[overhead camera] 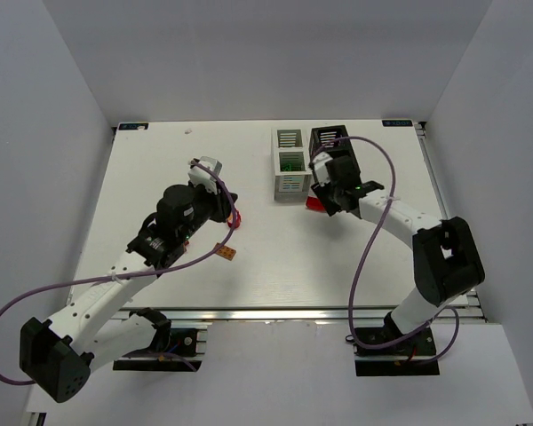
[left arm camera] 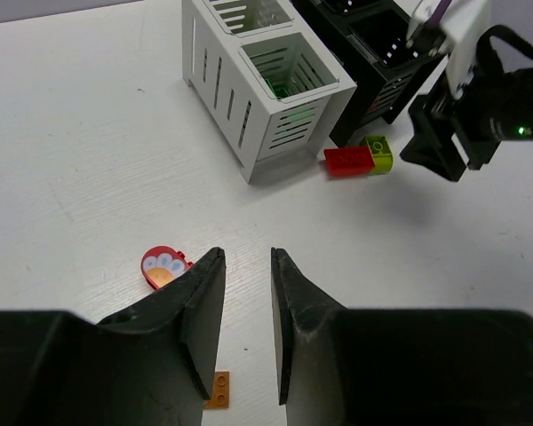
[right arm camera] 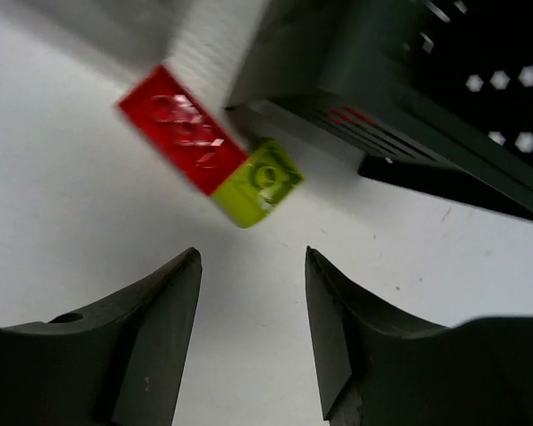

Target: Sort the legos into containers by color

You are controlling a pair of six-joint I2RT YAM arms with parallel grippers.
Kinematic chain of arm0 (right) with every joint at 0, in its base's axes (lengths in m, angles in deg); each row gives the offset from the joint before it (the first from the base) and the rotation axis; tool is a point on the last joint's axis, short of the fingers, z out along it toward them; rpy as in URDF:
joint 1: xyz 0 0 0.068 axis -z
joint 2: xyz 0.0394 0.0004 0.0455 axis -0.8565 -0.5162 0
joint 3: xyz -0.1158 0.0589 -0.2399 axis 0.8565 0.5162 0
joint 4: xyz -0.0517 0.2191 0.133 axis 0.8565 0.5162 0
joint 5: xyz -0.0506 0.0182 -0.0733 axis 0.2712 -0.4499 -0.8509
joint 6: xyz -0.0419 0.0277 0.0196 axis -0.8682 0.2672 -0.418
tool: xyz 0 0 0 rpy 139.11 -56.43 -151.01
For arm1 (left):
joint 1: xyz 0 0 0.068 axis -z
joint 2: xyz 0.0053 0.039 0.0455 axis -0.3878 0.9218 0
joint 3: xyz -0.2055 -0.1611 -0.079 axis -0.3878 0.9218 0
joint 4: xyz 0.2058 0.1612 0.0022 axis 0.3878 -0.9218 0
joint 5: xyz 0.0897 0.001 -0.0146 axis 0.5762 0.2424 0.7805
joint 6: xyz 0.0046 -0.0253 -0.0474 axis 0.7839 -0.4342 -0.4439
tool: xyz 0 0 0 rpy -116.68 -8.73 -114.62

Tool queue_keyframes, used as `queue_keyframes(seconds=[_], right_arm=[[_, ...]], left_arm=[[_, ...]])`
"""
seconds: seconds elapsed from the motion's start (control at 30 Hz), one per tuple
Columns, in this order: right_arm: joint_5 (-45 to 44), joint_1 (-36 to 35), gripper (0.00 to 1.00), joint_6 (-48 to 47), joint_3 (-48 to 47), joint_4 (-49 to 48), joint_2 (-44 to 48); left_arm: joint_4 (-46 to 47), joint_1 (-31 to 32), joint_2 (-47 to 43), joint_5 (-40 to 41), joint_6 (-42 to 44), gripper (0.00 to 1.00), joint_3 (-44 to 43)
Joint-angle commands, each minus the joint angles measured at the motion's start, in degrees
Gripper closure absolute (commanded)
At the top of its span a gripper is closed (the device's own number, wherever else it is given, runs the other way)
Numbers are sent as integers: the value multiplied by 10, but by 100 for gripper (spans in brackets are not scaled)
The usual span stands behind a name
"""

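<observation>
At the foot of the black container [right arm camera: 426, 80], a red lego [right arm camera: 185, 140] and a yellow-green lego [right arm camera: 259, 182] lie end to end, touching, on the white tabletop [right arm camera: 62, 177]. They sit just ahead of the right arm's fingers [right arm camera: 160, 319], which stand apart with nothing between them, poised, it appears, to take one of the pair. Beside the pair stands the white container [left arm camera: 266, 98], with something green showing in its near compartment. Nearer the arms, the left arm's fingers [left arm camera: 204, 311] are drawn almost together and hold nothing. They hang above the tabletop close to a round red piece [left arm camera: 163, 267] and a flat orange lego [left arm camera: 218, 390], likely the next picks. At least four pieces lie outside the containers.
</observation>
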Motion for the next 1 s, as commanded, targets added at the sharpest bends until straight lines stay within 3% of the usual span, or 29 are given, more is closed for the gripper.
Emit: queue_keyframes(seconds=[0.0, 0.23, 0.5, 0.67, 0.97], right_arm=[[31, 56, 44, 117, 21, -40, 23], [90, 90, 22, 155, 22, -30, 20], [43, 90, 21, 223, 53, -80, -8], [16, 86, 24, 229, 111, -188, 5], [11, 69, 25, 229, 124, -222, -4]], left_arm=[[7, -3, -14, -6, 5, 62, 0], [7, -4, -15, -13, 5, 62, -1], [8, -4, -20, -13, 5, 62, 0], [8, -4, -22, -16, 5, 62, -1], [8, -4, -21, -19, 6, 62, 0]])
